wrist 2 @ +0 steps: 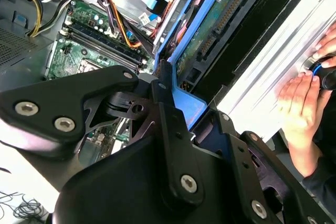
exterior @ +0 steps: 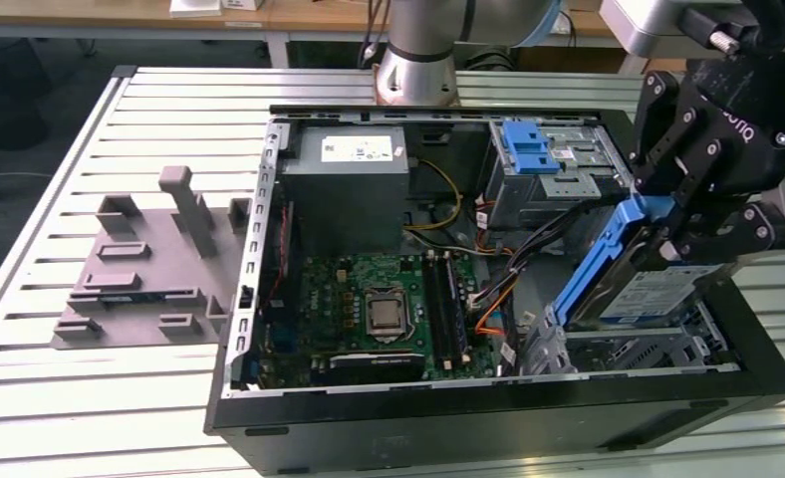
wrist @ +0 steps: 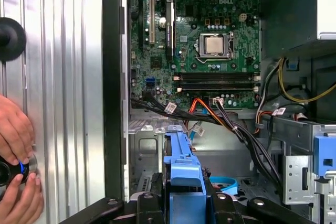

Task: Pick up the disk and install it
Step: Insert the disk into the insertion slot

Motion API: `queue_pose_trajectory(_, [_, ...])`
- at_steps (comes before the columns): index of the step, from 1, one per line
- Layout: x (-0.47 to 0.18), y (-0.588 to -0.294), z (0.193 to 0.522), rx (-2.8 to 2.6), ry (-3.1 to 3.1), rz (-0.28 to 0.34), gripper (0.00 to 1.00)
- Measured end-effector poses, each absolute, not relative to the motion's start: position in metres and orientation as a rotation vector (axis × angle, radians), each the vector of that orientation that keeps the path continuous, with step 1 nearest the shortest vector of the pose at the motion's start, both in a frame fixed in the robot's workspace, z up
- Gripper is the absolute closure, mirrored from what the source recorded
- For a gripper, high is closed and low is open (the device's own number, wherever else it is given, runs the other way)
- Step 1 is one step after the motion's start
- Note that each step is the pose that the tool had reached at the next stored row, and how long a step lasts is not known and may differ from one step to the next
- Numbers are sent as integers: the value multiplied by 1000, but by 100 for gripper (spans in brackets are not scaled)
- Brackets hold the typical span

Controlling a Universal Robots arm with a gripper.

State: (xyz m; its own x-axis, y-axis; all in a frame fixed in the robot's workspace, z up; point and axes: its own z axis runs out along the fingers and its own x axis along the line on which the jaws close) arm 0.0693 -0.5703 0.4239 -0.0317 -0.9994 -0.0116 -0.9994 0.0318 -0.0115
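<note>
We are looking at one slatted desk (exterior: 47, 398) carrying one open computer case (exterior: 499, 423). The arm (exterior: 419, 60) is hanging over the case's drive-bay corner. Its claw (exterior: 661, 214) is clamping the disk (exterior: 619, 289) by the blue rails, with the disk tilted on edge inside the case. The disk's one blue-and-white label (exterior: 665, 289) is showing, too small to read. Two hands (wrist: 16, 129) are holding a black object on the desk beside the case.

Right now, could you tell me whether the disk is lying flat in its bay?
No, the gripper holds the disk steeply tilted over the computer case's corner.
</note>
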Motion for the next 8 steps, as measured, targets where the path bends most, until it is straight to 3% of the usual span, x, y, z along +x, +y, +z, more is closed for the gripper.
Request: queue_pose_trajectory(8, [69, -570, 419, -2175, 2245, 0, 64])
